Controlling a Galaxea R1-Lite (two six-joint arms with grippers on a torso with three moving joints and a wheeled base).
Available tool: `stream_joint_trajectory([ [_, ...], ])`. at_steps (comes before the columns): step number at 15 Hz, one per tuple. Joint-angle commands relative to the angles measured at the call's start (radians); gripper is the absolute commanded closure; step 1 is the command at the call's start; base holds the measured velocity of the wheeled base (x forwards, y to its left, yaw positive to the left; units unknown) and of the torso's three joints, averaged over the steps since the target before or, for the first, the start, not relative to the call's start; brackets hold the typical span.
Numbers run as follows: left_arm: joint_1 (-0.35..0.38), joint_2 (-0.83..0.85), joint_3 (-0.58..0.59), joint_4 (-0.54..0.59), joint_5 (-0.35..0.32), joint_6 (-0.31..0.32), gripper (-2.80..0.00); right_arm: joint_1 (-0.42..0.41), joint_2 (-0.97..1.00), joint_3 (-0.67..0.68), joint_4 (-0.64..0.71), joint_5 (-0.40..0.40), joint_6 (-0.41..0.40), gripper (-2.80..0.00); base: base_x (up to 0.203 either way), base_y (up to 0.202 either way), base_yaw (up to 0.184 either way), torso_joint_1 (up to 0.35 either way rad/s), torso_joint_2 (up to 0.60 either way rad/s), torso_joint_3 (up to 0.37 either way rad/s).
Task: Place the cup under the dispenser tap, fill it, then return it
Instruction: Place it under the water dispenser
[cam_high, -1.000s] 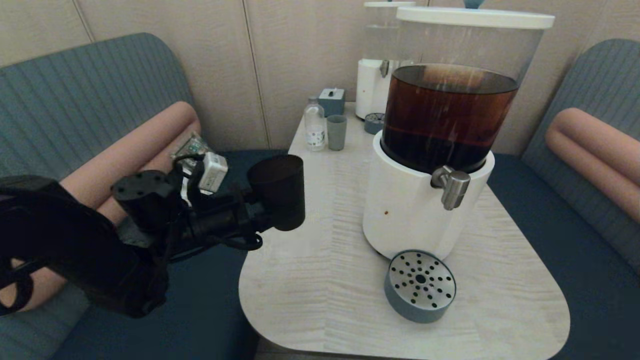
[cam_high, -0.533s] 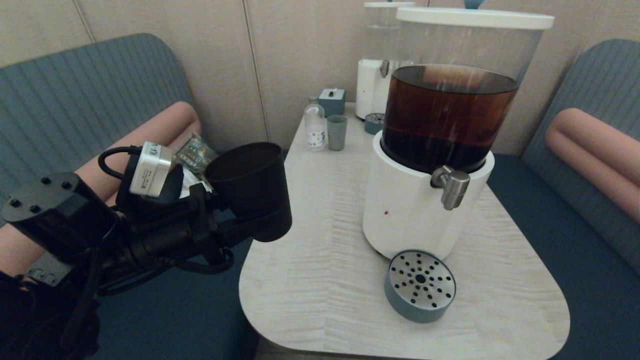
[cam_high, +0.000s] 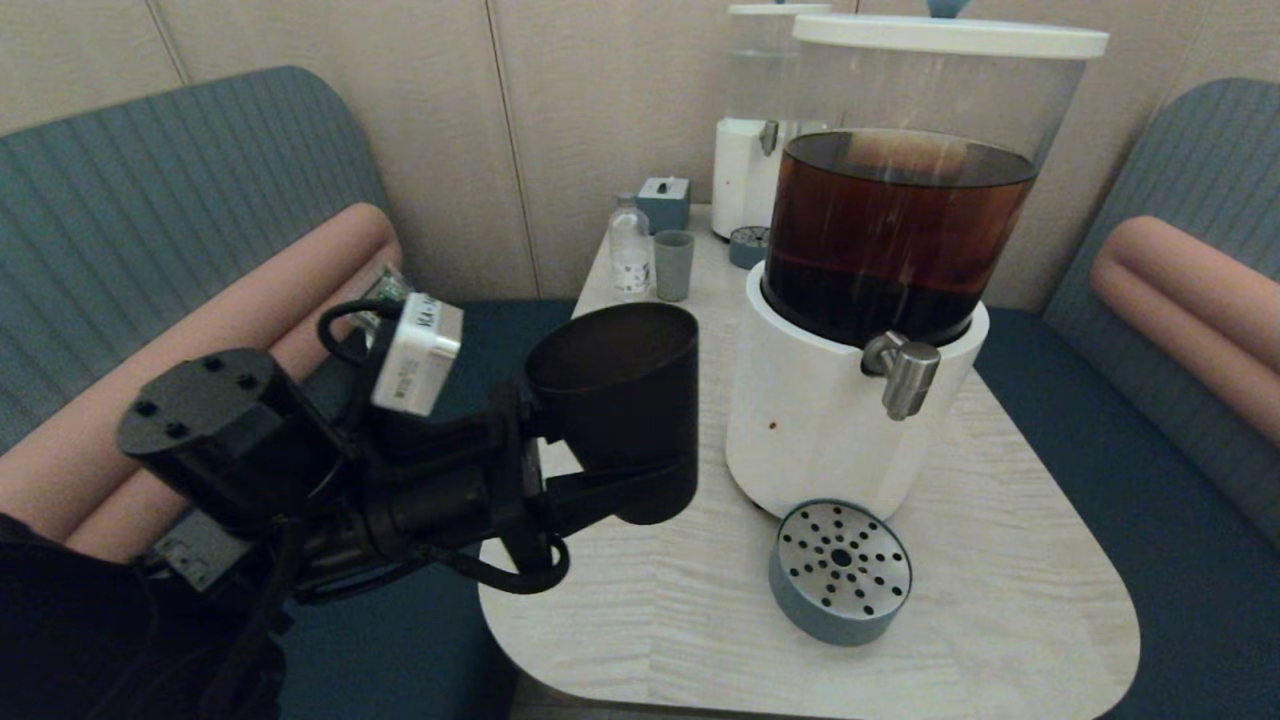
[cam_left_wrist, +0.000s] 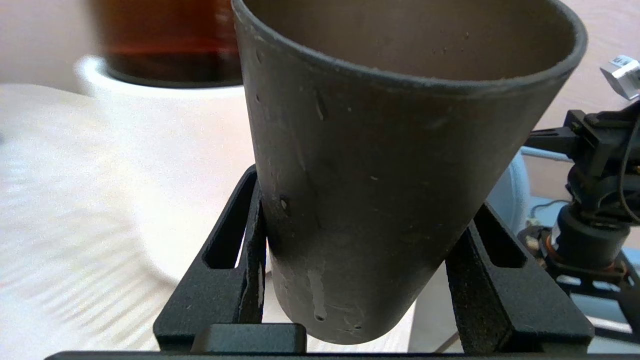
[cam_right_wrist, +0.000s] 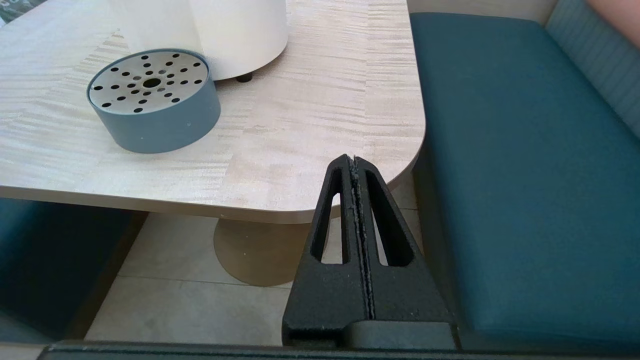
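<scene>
The dark brown-black cup (cam_high: 620, 400) hangs in the air, a little tilted, over the table's left part, just left of the big dispenser's white base (cam_high: 810, 430). My left gripper (cam_high: 640, 475) is shut on the cup's lower half. In the left wrist view the cup (cam_left_wrist: 390, 150) fills the space between the black fingers (cam_left_wrist: 235, 270) of that gripper (cam_left_wrist: 367, 195). The steel dispenser tap (cam_high: 905, 372) sticks out to the right of the cup, at about the height of its rim. My right gripper (cam_right_wrist: 353, 162) is shut and empty, low by the table's front right corner.
A round grey-blue drip tray (cam_high: 840, 570) with a perforated steel top lies on the table (cam_high: 1010, 600) below the tap. At the back stand a small grey-blue tumbler (cam_high: 673, 265), a bottle (cam_high: 629, 250), a small box (cam_high: 664, 201) and a second, colourless-tank dispenser (cam_high: 752, 140). Teal benches flank the table.
My left arm has swung the cup rightward, from beside the table's left edge to over the table, close to the dispenser's base. The right arm has not moved.
</scene>
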Motion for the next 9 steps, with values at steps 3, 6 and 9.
stream_joint_trajectory([
  [3,-0.078,0.146,-0.083,-0.011,0.026,0.000,0.00,0.000,0.000,0.000,0.000,0.000,0.000,0.00,0.000,0.000,0.000,0.000,0.00,0.000],
  [6,-0.100,0.176,-0.109,-0.011,0.039,-0.002,0.00,0.000,0.000,0.000,0.000,0.000,0.000,0.00,0.000,0.000,0.000,0.000,0.00,0.000],
  [9,-0.124,0.177,-0.101,-0.007,0.039,-0.015,0.00,0.000,0.000,0.000,0.000,0.001,0.000,0.00,0.000,0.000,0.000,0.000,0.00,0.000],
])
